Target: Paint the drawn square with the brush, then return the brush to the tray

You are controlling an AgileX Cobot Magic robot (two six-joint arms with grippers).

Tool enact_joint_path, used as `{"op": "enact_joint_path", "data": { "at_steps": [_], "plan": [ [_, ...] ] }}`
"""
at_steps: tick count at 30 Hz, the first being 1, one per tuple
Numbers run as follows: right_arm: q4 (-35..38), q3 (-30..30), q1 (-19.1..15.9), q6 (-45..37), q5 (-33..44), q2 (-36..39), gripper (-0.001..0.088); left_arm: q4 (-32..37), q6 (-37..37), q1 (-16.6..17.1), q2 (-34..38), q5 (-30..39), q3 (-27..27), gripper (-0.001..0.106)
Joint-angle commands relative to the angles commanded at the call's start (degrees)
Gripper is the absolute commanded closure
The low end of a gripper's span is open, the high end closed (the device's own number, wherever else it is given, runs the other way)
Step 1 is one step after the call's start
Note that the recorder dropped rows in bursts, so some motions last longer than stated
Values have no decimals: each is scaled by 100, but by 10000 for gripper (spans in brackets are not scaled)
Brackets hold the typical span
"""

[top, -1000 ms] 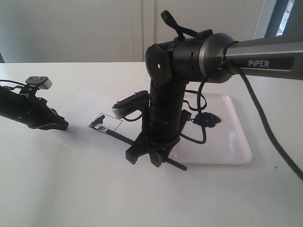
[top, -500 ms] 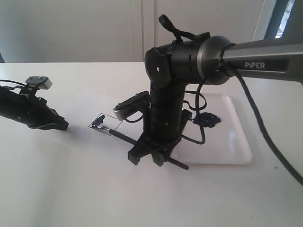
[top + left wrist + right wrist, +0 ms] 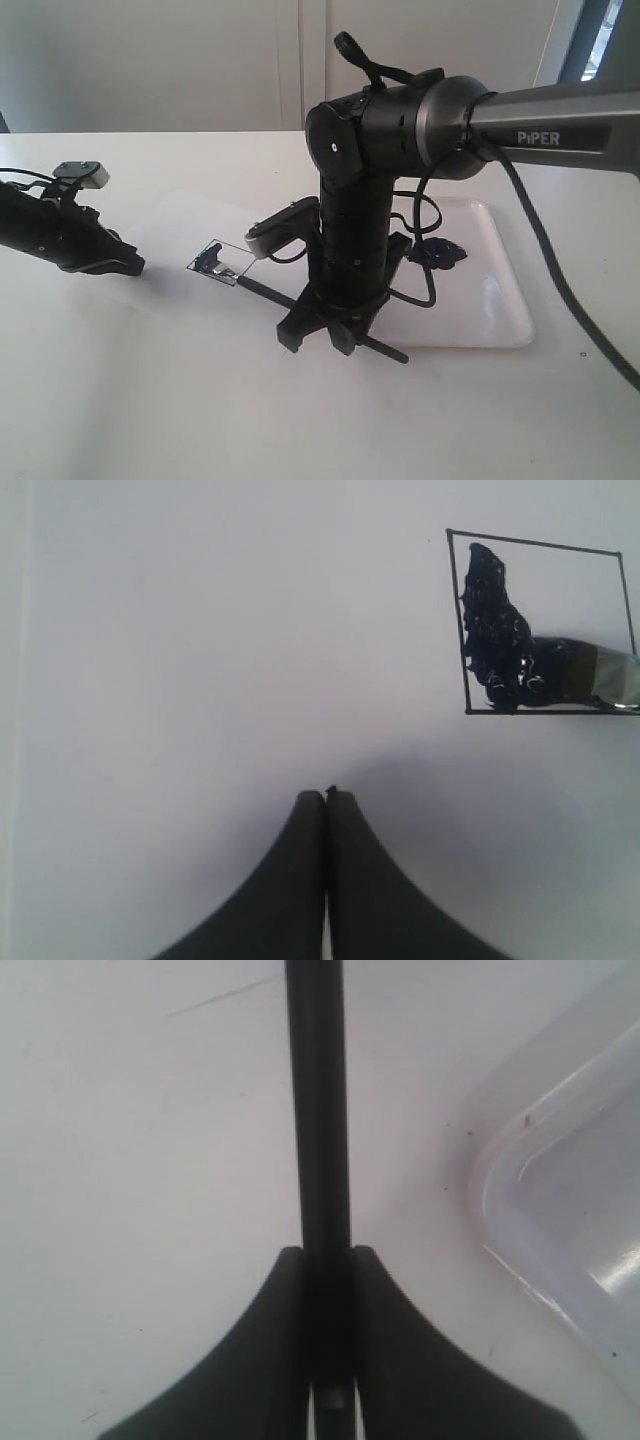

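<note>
**Jaws.** The right gripper (image 3: 330, 335) is closed on the handle of the brush (image 3: 262, 289). The right wrist view shows the black handle (image 3: 318, 1110) pinched squarely between both jaws. The left gripper (image 3: 130, 265) is closed tip to tip (image 3: 327, 795) and holds nothing. Whether it presses on the paper cannot be told.

**Position.** In the exterior view the square (image 3: 222, 260) lies at ten o'clock from the right gripper, with the left gripper at nine o'clock from the square and apart from it. The tray (image 3: 495, 300) sits at about two o'clock from the right gripper, its paint blob (image 3: 437, 253) a little toward the far end. The brush tip rests inside the square, and the ferrule (image 3: 610, 675) crosses the outline.

**Progress.** Painting appears to be under way and unfinished. Dark paint (image 3: 500, 630) covers roughly a third of the square (image 3: 545, 620), all along one side, and the rest is bare white.

**Recommendation.**
- Keep the bristles lightly loaded on the paper.
- Sweep in short parallel strokes from the wet edge into the bare area.
- Stop short of the outline, since the brush lies at a shallow angle and may smear past it.
- Reload at the blob if the strokes turn thin.
</note>
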Motion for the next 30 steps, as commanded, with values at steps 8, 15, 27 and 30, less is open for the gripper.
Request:
{"op": "enact_joint_path", "data": {
  "at_steps": [8, 15, 27, 30],
  "plan": [
    [-10, 0, 0, 25, 29, -71, 868, 0, -15, 0, 0, -24, 0, 1053],
    [-10, 0, 0, 48, 171, -110, 868, 0, -14, 0, 0, -34, 0, 1053],
    [-23, 10, 0, 96, 315, -168, 868, 0, -47, 0, 0, -134, 0, 1053],
    [-23, 10, 0, 121, 315, -190, 868, 0, -68, 0, 0, -154, 0, 1053]
  ]
}}
